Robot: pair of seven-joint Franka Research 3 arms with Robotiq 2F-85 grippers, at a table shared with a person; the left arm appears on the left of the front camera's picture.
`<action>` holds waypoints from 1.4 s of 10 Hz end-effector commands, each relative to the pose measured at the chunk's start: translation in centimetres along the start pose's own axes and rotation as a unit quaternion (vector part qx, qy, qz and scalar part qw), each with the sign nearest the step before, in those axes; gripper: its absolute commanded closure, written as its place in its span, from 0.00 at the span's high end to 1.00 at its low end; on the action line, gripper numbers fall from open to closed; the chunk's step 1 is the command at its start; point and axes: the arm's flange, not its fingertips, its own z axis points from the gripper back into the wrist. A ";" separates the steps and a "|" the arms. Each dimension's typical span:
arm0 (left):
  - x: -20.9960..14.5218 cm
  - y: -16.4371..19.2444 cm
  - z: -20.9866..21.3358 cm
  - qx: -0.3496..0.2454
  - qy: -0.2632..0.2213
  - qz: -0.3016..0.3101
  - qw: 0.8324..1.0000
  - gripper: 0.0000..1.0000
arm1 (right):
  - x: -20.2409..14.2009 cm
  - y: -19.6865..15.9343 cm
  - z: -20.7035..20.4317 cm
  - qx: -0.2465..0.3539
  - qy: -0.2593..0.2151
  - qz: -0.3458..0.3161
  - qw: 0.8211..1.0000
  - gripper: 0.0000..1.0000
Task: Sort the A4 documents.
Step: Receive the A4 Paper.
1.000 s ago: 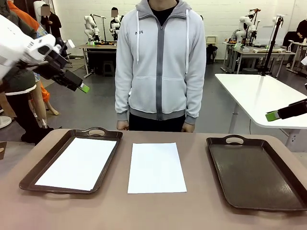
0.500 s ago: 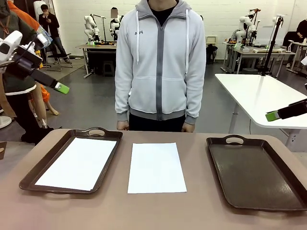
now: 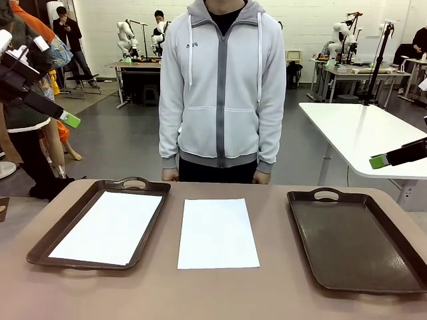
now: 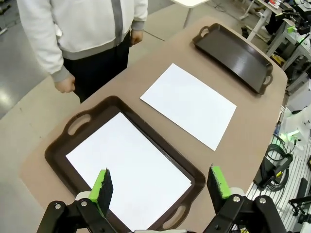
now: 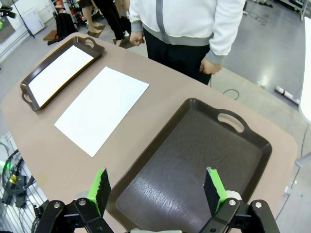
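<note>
One white A4 document [image 3: 218, 233] lies flat on the bare tabletop between two dark brown trays. Another A4 document [image 3: 109, 226] rests inside the left tray [image 3: 137, 183]. In the left wrist view that same sheet [image 4: 129, 170] lies in its tray [image 4: 79, 123] beneath my open left gripper [image 4: 161, 182], with the loose sheet [image 4: 189, 104] farther off. My left gripper [image 3: 65, 119] hangs high at the far left, well above the table. The right gripper [image 5: 156, 188] stands open above the empty right tray [image 5: 233, 123]; one green-tipped finger [image 3: 380, 161] pokes in at the right edge.
A person in a grey hoodie [image 3: 223, 87] stands at the table's far edge, hands [image 3: 171, 175] down at the sides. The brown tabletop [image 3: 220, 293] has free room in front of the trays. A white table [image 3: 363, 133] stands off to the right.
My left gripper has pulled back to the left and slightly up, away from the table. The right gripper, the sheets and the trays have stayed put.
</note>
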 end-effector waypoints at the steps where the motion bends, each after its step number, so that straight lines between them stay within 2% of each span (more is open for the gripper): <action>1: -0.8 -0.2 -1.1 0.000 0.014 0.019 1.000 1.00 | 0.0 0.0 -0.2 0.004 -0.001 -0.001 1.000 1.00; 8: -1.1 -0.5 -1.6 -0.036 0.014 0.015 0.999 1.00 | 0.0 0.0 -0.2 0.004 -0.001 -0.001 1.000 1.00; 10: -1.1 -0.2 -1.7 -0.038 0.009 0.037 0.999 1.00 | 0.0 0.0 -0.2 0.004 -0.001 -0.001 1.000 1.00; 11: -1.0 -0.5 -1.8 -0.030 0.012 0.014 0.999 1.00 | 0.0 0.0 -0.2 0.004 -0.001 -0.001 1.000 1.00; 14: -1.0 -0.5 -1.8 -0.030 0.012 0.014 0.999 1.00 | 0.0 0.0 -0.2 0.004 -0.001 -0.001 1.000 1.00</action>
